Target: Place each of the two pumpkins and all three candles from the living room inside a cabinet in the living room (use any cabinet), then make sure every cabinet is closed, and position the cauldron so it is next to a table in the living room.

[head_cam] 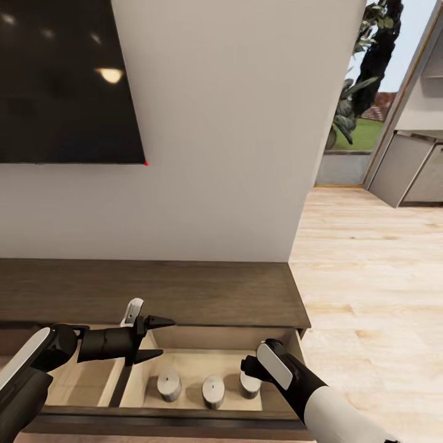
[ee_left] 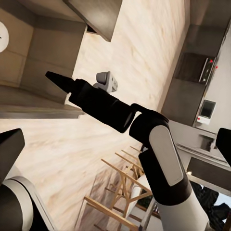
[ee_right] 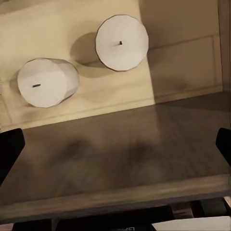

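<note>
Three candles (head_cam: 213, 391) stand in the cabinet's (head_cam: 184, 295) open drawer; left end effector (head_cam: 155, 338) released; right end effector's (ee_right: 115, 149) grip spread wide, empty.

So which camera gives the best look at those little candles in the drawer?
The head view: all three candles stand in the open drawer, the rightmost partly behind the right arm. The right wrist view shows two closer, from above, with their wicks. The left wrist view looks toward the floor and kitchen.
</note>
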Available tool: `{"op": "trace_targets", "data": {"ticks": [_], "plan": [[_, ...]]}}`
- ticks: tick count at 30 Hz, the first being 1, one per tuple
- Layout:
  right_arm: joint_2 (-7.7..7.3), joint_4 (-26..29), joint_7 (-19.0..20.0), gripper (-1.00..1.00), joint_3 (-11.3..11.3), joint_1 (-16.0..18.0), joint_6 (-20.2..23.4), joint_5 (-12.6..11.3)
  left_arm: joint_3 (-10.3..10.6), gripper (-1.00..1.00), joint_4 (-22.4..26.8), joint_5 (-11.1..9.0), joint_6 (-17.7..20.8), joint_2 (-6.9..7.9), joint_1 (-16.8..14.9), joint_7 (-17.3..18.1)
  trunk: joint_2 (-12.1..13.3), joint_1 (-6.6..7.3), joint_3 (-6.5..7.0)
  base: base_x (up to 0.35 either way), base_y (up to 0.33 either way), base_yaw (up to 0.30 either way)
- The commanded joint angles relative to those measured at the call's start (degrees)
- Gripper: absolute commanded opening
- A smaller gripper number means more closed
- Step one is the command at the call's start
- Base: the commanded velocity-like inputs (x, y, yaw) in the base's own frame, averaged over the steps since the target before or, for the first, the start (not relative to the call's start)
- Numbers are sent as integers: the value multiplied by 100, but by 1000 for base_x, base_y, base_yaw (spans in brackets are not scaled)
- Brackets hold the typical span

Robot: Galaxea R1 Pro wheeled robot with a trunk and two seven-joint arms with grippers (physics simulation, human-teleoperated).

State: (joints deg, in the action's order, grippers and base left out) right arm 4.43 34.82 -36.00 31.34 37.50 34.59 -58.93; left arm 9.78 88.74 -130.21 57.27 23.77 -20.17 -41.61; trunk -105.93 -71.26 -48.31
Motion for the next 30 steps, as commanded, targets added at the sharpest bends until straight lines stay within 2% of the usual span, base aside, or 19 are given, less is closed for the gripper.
{"op": "trace_targets", "data": {"ticks": [1,10,13,14,15,16,17,21,24,26,28,30], "plan": [[-4,7,-48,100,25,8,5,-48,4,100,3,-58,-5,4,-4,-58,39,23,13,0,0,0],[-4,7,-47,100,29,6,5,-49,-1,100,3,-36,-7,4,-4,-67,400,221,175,0,0,0],[-4,7,-49,100,30,4,4,-49,-16,100,-6,150,-12,5,-4,-91,520,287,229,0,0,0],[-4,7,-50,100,30,6,4,-49,-24,100,-19,318,-13,3,-4,-92,560,309,247,0,0,0],[-4,7,-49,100,30,4,4,-49,-32,100,-32,771,-21,-7,-6,-94,601,331,265,0,0,0],[-4,7,-49,100,30,4,3,-49,-33,100,-34,895,-23,-11,-8,-96,641,353,283,0,0,0],[-4,7,-48,100,30,5,3,-49,-36,100,-37,1276,-30,-19,-10,-105,681,375,301,0,0,0],[-4,7,-47,100,29,6,3,-49,-34,100,-40,2278,-44,-36,-19,-152,841,462,372,0,0,0],[-4,7,-47,100,30,6,3,-49,-29,100,-35,3046,-53,-119,-30,-395,962,528,426,0,0,0],[-4,7,-47,100,30,4,3,-49,-21,100,-30,3351,-56,-245,-35,-559,1042,572,462,0,0,0],[-4,7,-47,100,26,7,3,-47,-15,100,-23,3487,-57,-355,-38,-706,1122,616,498,0,0,0],[-4,7,-47,100,26,8,3,-48,-13,100,-17,3533,-58,-393,-39,-814,1202,660,534,0,0,0]]}}
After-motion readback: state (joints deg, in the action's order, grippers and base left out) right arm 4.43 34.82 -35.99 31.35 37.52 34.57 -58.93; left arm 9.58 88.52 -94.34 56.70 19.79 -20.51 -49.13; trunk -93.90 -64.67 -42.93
